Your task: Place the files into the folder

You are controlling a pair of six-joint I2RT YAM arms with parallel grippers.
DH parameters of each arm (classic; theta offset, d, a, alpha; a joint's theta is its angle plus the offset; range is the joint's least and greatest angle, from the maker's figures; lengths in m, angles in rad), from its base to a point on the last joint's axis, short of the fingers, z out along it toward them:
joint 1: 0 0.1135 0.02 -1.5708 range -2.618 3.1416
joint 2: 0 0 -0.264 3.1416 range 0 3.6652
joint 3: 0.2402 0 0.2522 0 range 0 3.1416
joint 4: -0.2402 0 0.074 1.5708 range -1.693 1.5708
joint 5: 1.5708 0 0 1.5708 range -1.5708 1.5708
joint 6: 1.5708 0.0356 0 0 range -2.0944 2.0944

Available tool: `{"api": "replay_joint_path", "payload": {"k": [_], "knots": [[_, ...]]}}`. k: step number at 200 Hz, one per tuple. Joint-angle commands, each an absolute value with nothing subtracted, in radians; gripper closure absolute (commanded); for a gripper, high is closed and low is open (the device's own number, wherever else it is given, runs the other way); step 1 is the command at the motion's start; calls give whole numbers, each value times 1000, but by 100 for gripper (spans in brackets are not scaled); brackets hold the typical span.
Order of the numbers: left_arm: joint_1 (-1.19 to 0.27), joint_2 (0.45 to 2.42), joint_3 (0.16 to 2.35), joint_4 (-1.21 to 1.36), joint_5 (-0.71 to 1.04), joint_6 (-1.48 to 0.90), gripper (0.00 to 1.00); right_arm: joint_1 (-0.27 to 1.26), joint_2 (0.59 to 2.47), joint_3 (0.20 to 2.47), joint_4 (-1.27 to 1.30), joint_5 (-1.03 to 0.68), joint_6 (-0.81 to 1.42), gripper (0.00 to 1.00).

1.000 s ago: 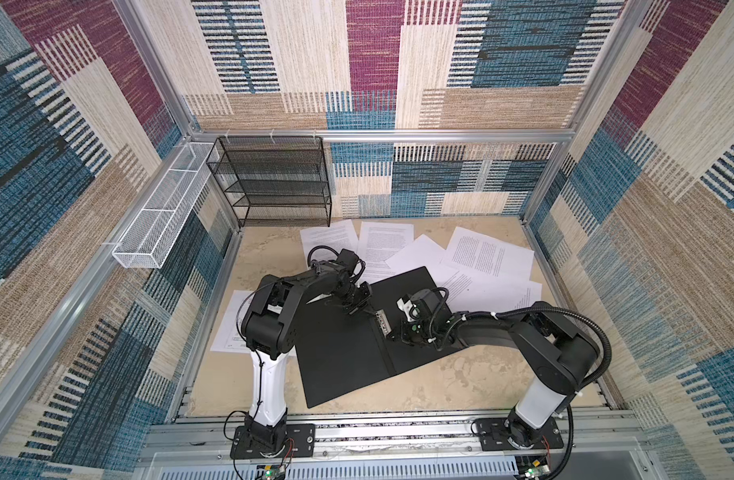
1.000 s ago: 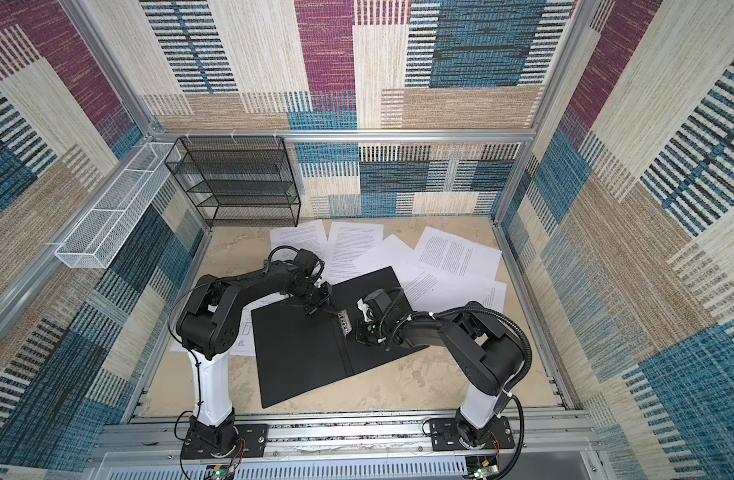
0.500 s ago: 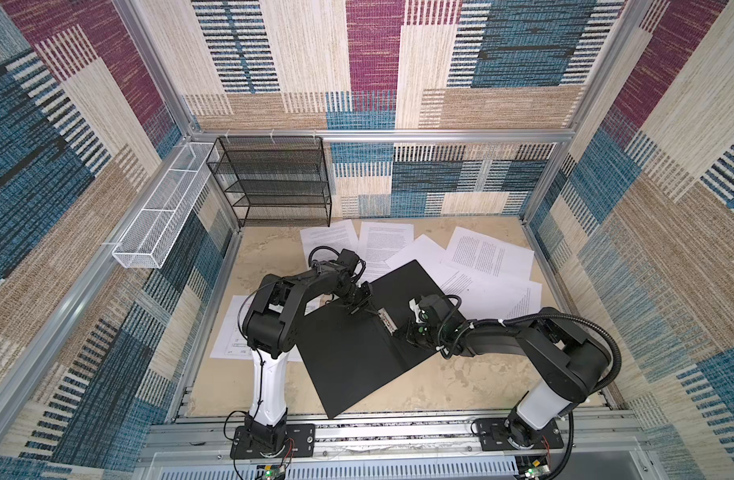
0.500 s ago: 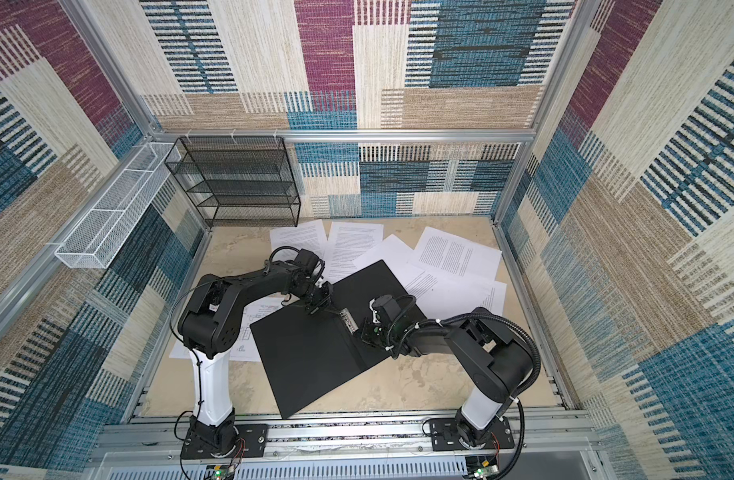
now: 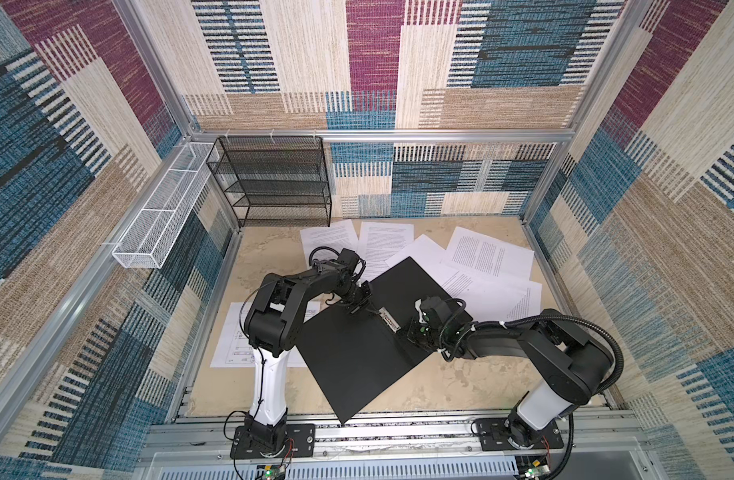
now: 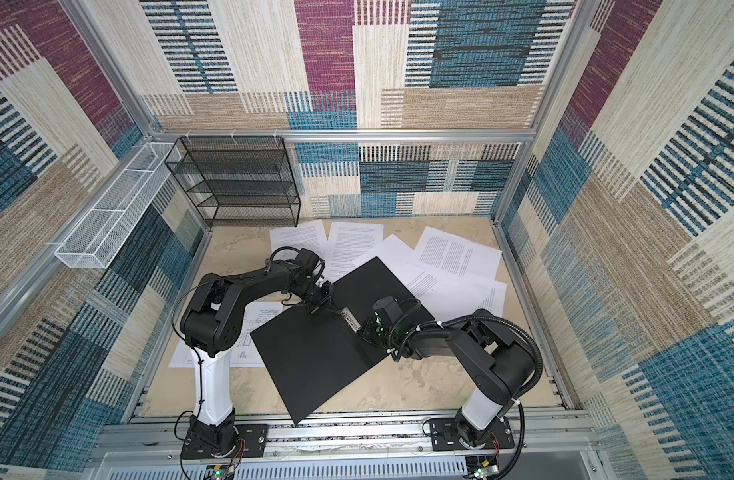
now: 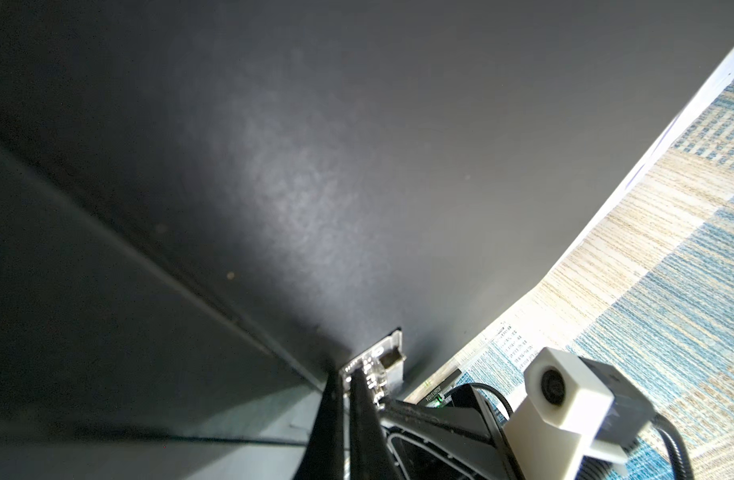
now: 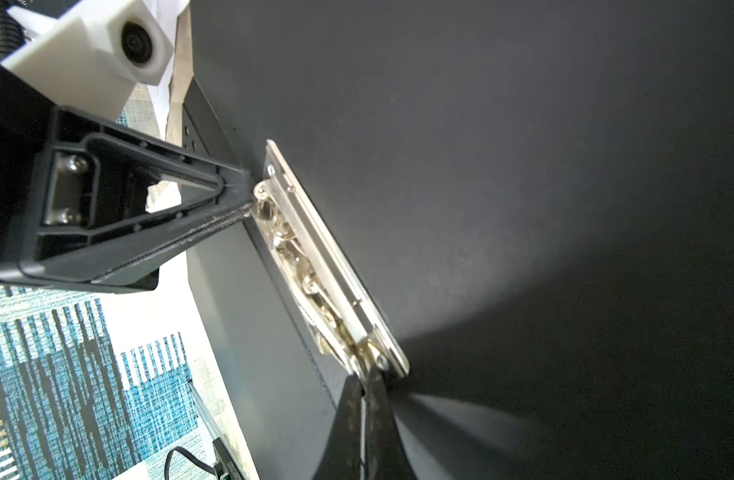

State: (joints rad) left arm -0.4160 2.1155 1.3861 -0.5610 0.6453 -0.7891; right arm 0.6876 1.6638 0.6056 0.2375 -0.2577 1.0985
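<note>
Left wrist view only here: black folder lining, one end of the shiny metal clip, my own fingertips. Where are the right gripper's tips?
Observer: The right gripper is shut, with its tips at the far end of the metal spine clip from the left gripper.
Operator: Folder fully open?
Observer: Yes. In both top views the flat black-lined folder lies open with both panels down.
Operator: Any sheets in it?
Observer: None. The white printed paper sheets lie loose at the back and right, and the sheet with line drawings sits partly under the folder's left panel.
</note>
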Motion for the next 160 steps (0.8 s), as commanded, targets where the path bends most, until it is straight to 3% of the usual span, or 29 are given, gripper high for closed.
{"api": "replay_joint_path", "payload": {"k": [1,75,160], "knots": [[-421,2166,1379,-667,431,-765,100,692,1711,622,27,-47,1149,100],[-422,2199,1455,-721,416,-719,100,707,1525,695,-74,39,1094,100],[-419,2250,1602,-798,423,-671,100,711,1566,791,-1,-58,1008,100]]}}
